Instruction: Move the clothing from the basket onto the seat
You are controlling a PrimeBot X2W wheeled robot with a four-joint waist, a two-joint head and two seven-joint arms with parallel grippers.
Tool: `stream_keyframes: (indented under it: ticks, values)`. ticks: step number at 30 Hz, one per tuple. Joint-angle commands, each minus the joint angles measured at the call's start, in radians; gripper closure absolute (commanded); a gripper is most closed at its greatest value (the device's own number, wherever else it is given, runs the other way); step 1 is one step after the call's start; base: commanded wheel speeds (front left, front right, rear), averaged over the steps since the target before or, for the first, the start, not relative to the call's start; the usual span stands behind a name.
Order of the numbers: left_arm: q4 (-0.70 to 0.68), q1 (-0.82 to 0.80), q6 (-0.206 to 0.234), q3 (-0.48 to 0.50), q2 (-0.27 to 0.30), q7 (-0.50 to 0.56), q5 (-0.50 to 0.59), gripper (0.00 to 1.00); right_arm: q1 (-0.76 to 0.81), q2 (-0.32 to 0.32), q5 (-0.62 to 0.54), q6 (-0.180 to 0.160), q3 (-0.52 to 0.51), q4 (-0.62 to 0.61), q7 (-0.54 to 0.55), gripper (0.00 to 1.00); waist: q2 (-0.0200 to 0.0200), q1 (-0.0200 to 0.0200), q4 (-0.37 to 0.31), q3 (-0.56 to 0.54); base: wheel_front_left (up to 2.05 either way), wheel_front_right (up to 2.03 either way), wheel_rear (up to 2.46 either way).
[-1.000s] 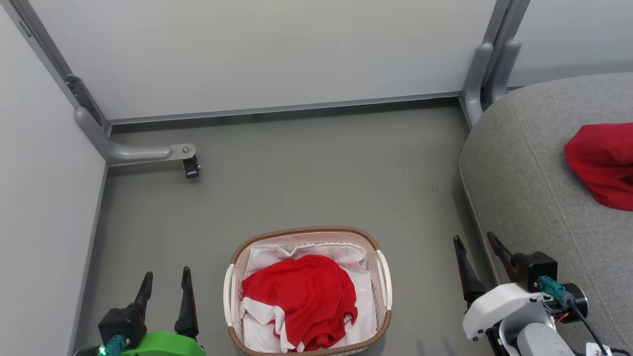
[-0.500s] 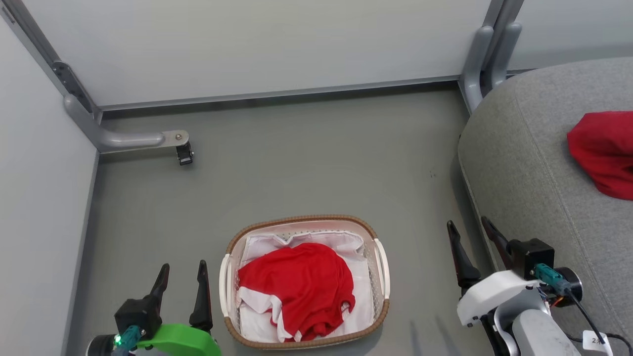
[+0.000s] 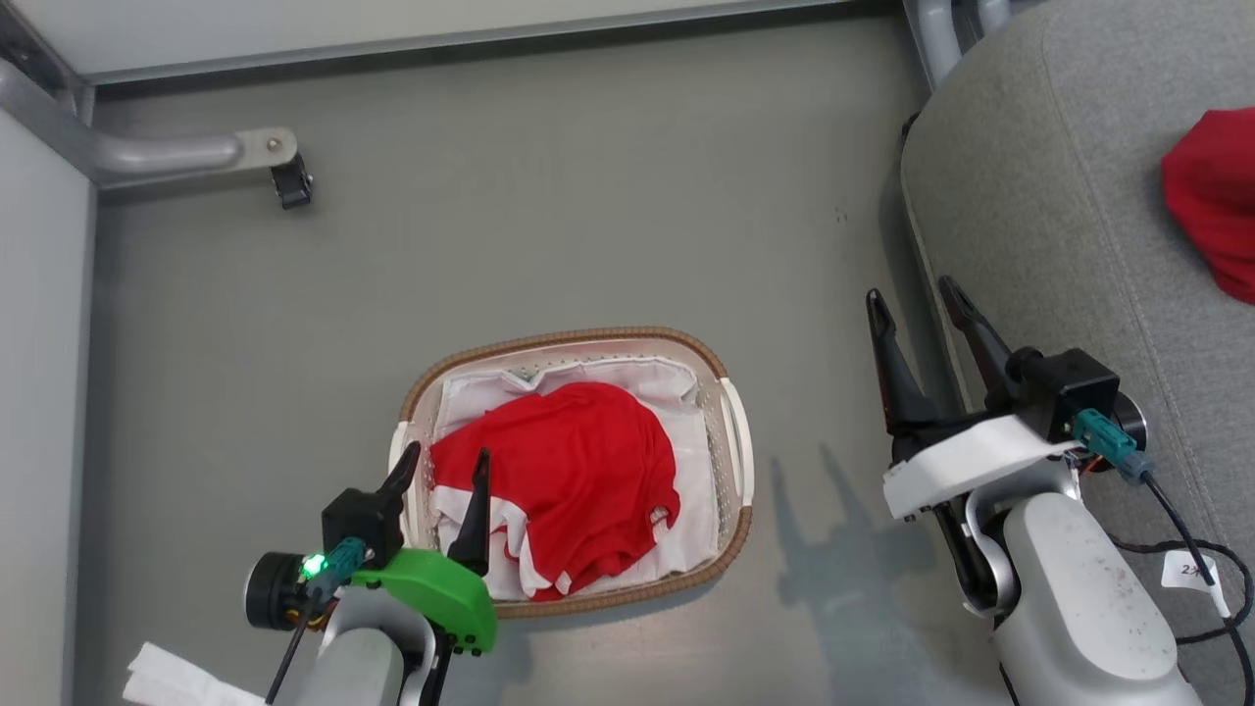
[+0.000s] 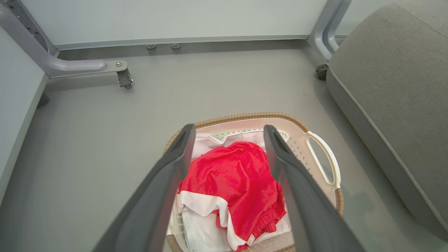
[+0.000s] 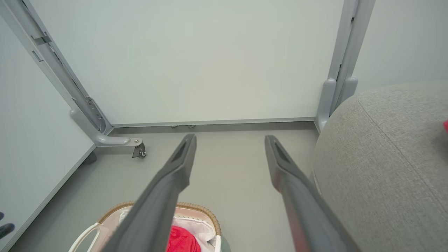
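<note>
On the floor (image 3: 588, 196), the oval white brown-rimmed perforated basket (image 3: 588, 335) holds one red white-trimmed garment (image 3: 559, 461); another red garment (image 3: 1211, 211) lies on the large grey upholstered seat (image 3: 1059, 196). Left gripper (image 3: 446, 454) (fingers spread, empty) hovers at the basket's edge; right gripper (image 3: 910, 289) likewise beside the seat.

A "2" on white tag (image 3: 1189, 572)

Lab test bay: white partition panels (image 5: 210, 63) on grey castored frames (image 3: 167, 153), plain grey floor (image 3: 549, 216).
</note>
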Motion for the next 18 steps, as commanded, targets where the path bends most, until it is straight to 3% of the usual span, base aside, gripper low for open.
stream_keyframes:
  ticks: [1, 18]
  values:
    - [0.031, -0.050, -0.003, -0.018, 0.003, -0.001, 0.000, 0.00, -0.026, -0.004, 0.006, -0.001, 0.006, -0.016, -0.005, 0.00, 0.0000, 0.0001, -0.049, 0.121, 0.00, 0.00, 0.00]
    - [0.451, -0.400, -0.023, -0.171, 0.005, -0.001, -0.001, 0.00, -0.149, -0.003, 0.068, -0.001, 0.054, -0.186, -0.005, 0.00, 0.0000, 0.0001, -0.152, 0.408, 0.00, 0.00, 0.00]
